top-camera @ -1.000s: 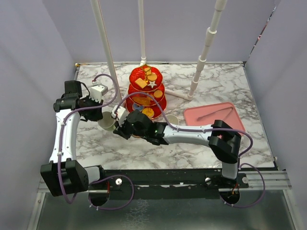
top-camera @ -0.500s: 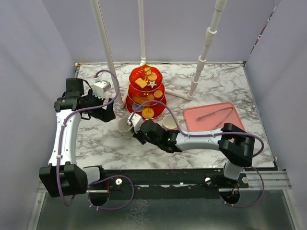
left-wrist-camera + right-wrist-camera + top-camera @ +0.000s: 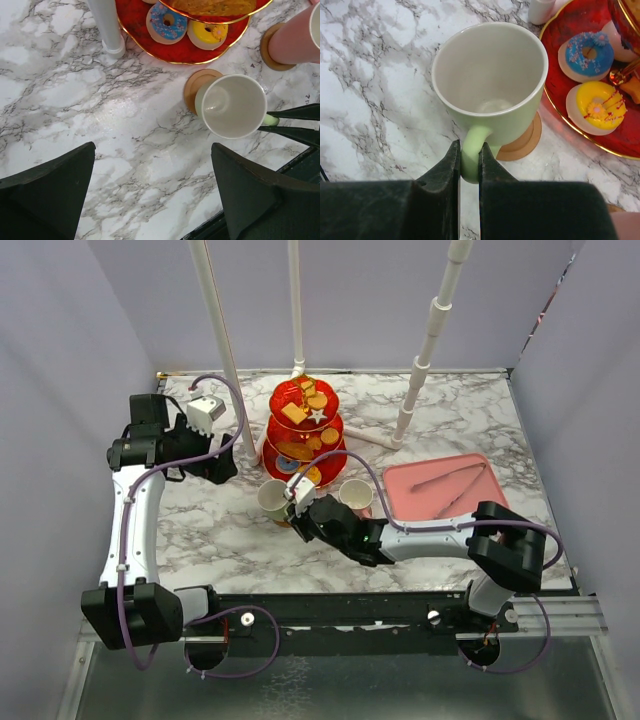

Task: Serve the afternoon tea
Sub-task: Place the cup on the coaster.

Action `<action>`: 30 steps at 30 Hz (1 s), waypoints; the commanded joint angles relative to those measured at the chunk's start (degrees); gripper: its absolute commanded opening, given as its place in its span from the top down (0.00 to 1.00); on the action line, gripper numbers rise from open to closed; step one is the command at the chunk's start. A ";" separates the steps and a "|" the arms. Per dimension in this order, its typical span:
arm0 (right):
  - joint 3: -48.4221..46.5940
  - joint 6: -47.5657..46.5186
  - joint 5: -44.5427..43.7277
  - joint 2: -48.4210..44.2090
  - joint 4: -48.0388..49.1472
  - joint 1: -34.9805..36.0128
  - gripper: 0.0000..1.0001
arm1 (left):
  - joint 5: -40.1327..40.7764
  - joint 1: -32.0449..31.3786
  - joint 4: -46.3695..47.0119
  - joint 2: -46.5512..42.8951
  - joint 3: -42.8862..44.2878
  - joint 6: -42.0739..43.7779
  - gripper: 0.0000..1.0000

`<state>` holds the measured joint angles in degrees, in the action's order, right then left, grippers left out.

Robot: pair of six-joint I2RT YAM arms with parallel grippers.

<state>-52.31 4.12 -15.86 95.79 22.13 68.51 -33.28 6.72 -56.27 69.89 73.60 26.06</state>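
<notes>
The red three-tier stand [image 3: 303,430] holds cookies and pastries at the back centre. In front of it, the pale green mug [image 3: 273,497] stands upright over a brown coaster [image 3: 525,142], offset to one side of it. My right gripper [image 3: 469,150] is shut on the mug's handle [image 3: 472,152]. The pink mug [image 3: 354,494] sits on the other coaster [image 3: 269,47], to the right. My left gripper [image 3: 215,465] is open and holds nothing, left of the green mug [image 3: 234,106] and apart from it. A blue donut [image 3: 585,55] and a yellow donut [image 3: 597,107] lie on the bottom tier.
A pink tray [image 3: 420,485] with tongs [image 3: 450,478] lies right of the mugs. White pipe posts [image 3: 222,350] rise behind and beside the stand, and one foot [image 3: 114,47] stands close to the bottom tier. Purple walls close in both sides.
My right gripper has carried the green mug rightwards, to the coaster in front of the stand. The left gripper has opened wide and drawn back to the left and far side.
</notes>
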 commanded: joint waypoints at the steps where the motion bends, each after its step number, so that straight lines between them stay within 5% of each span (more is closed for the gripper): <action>1: 3.17 3.19 -4.07 -2.01 11.33 -0.88 0.99 | 2.07 2.28 2.56 1.26 1.20 -0.40 0.01; 20: 6.63 6.42 0.72 1.08 15.48 -1.80 0.99 | 4.01 8.43 15.07 7.19 -4.47 -4.79 0.01; 30: 6.32 6.92 1.14 2.81 16.18 -1.81 0.86 | 4.85 9.35 18.61 7.88 -7.57 -5.59 0.01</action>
<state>-45.34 10.52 -15.16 98.04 33.82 66.67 -29.95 15.35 -40.95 77.25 67.64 21.50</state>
